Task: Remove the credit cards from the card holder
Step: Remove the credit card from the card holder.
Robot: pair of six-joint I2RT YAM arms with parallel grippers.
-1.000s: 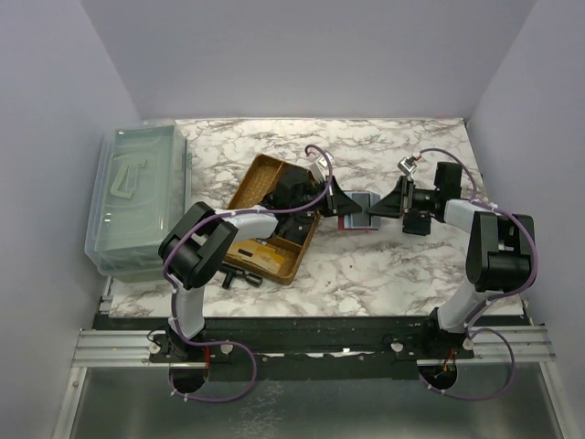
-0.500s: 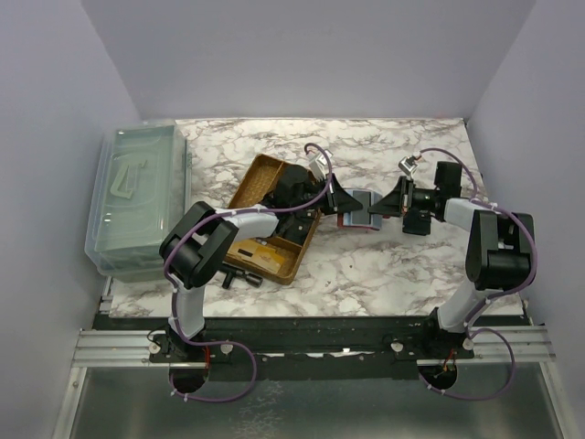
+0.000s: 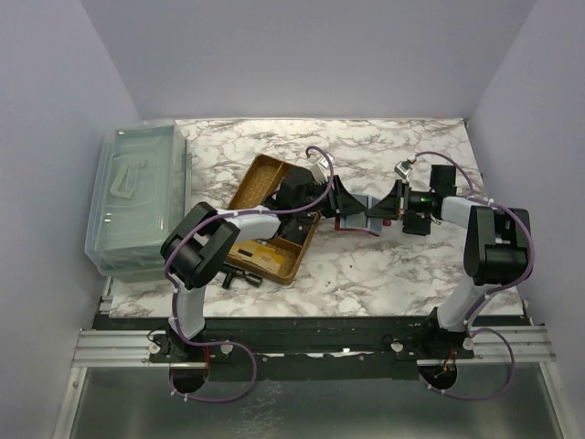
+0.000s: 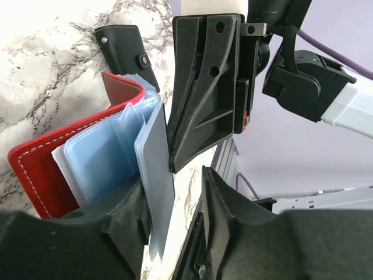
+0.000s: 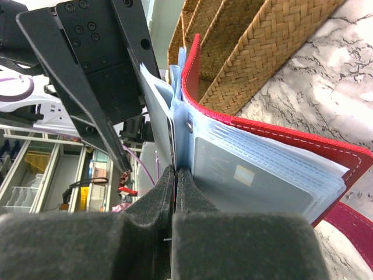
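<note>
The red card holder stands open on the marble table between both grippers, its clear blue sleeves fanned out. My right gripper is shut on the thin edge of the clear sleeve leaves. It shows in the top view and the left wrist view. A card with a chip sits inside a sleeve by the red cover. My left gripper is open, one sleeve leaf lying against its left finger. It reaches the holder from the left.
A wicker basket with divided compartments sits just left of the holder, close behind it in the right wrist view. A clear lidded plastic bin stands at the far left. A black snap tab lies beyond the holder.
Both grippers were already at the holder. The right one moved left and shut at the sleeves, and the holder still stands up between them.
</note>
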